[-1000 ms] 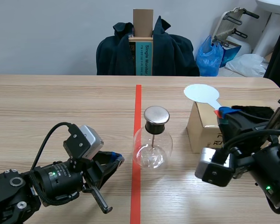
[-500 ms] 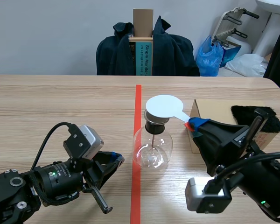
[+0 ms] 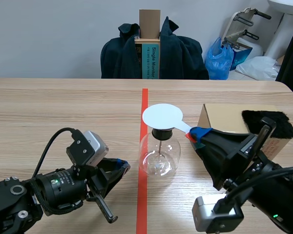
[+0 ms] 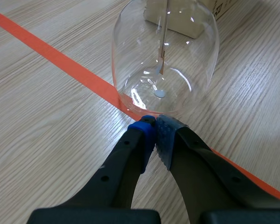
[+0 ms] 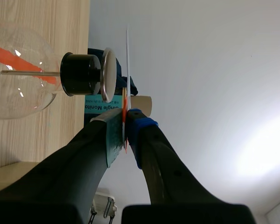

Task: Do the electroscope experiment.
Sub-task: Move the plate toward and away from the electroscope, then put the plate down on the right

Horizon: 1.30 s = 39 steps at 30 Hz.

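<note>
Two grippers: both are keeping their fingers closed, the left gripper on nothing and the right gripper on a paddle.
Left gripper: its two pads are pressing together with nothing between them, and it is lying low over the table.
Glass flask: it is standing right ahead of the left gripper's tips; I cannot tell if they are touching it.
Right gripper: its fingers are pinching the red handle of the white paddle.
White paddle: its round flat part is sticking out ahead of the right gripper and hanging over the top of the flask.
Metal cap: it is sitting on the black stopper, just under the paddle, with a thin gap showing between them.
Thin rod: it is hanging down inside the flask.
Cardboard box: it is standing just beside the right gripper, away from the flask, with black fur lying on it.
Red tape line: it is running under the flask, beside the left gripper.
</note>
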Tool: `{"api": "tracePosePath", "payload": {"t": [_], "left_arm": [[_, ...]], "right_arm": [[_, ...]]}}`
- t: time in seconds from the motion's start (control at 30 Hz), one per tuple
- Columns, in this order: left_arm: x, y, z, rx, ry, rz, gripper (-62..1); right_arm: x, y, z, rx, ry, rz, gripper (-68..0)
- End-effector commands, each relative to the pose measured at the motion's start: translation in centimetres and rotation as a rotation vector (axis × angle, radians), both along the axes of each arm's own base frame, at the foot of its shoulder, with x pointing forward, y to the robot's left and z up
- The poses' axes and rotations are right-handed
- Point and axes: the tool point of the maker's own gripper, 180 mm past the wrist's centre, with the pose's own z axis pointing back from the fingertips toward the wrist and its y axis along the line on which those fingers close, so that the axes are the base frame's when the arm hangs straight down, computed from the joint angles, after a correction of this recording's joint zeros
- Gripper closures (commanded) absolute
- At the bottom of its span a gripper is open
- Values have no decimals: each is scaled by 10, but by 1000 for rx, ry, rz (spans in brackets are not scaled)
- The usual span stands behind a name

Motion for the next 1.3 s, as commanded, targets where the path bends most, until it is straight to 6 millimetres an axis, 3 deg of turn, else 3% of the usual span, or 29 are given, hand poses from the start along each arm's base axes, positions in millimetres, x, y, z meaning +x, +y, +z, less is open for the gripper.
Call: {"api": "tracePosePath", "payload": {"t": [0.0,0.43,0.9,1.07,1.27], "left_arm": [[6,-6,13,-32,-35,-2,-26],[6,-6,13,-32,-35,-2,-26],[6,-3,14,-22,-37,-4,-27],[-9,8,16,19,-25,-18,-27],[-46,21,52,-6,-49,-36,-27]], "right_arm": [[4,-3,8,-8,-36,3,-8],[33,-40,10,-4,-42,-255,-8],[58,-112,16,-8,-64,-648,-8],[60,-128,17,-6,-67,-738,-8],[60,-128,11,12,-26,-752,-8]]}}
